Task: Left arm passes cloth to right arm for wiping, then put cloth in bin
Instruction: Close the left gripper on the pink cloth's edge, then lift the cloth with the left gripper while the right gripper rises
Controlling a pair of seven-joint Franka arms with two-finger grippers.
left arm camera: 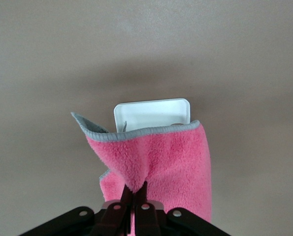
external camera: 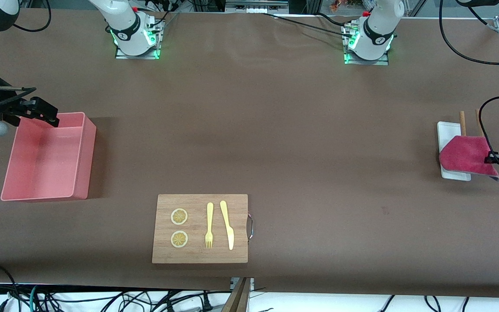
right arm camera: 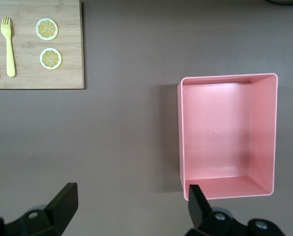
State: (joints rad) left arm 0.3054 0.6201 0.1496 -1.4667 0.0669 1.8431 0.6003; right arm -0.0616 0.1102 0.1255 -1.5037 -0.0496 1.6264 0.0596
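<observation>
The crimson-pink cloth (external camera: 466, 155) with a grey edge drapes over a small white tray (external camera: 448, 130) at the left arm's end of the table. My left gripper (external camera: 493, 158) is shut on the cloth, pinching a bunched fold (left arm camera: 136, 183) between its fingers; the rest of the cloth (left arm camera: 176, 162) hangs down over the tray (left arm camera: 151, 113). The pale pink bin (external camera: 46, 158) stands with nothing in it at the right arm's end. My right gripper (external camera: 43, 112) hangs open over the bin's rim; in its wrist view the right gripper (right arm camera: 131, 196) frames bare table beside the bin (right arm camera: 227, 137).
A wooden board (external camera: 199, 228) lies near the table's front edge with two lemon slices (external camera: 179, 216), a yellow fork (external camera: 209, 225) and a yellow knife (external camera: 227, 224) on it. Two wooden sticks (external camera: 462, 123) lie beside the white tray.
</observation>
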